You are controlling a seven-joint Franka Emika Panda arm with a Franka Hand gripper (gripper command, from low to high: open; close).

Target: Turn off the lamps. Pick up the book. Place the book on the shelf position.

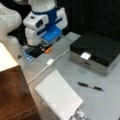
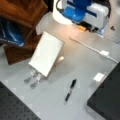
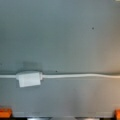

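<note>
The book (image 1: pixel 58 97) is a white spiral-bound notebook lying near the table's front left, beside the wooden furniture; it also shows in a front view (image 2: pixel 46 53). The shelf position (image 1: pixel 12 95) is the furniture's dark reddish-brown top, seen again in a front view (image 2: pixel 22 10). My gripper (image 1: pixel 46 49) hangs well above the table at the back, far from the book. It is open, and its orange fingertips (image 3: pixel 5 112) sit at the wrist view's bottom corners. Just ahead of it, a white cable carries an inline switch (image 3: pixel 29 79), with nothing held. The lamps are out of view.
A black-lidded metal box (image 1: pixel 96 51) stands at the right, with a black pen (image 1: pixel 90 86) in front of it. The cable and switch (image 1: pixel 50 61) run across the table. A pale cream object (image 1: pixel 5 58) sits at the left edge. Metal strips (image 2: pixel 32 78) lie under the book's corner.
</note>
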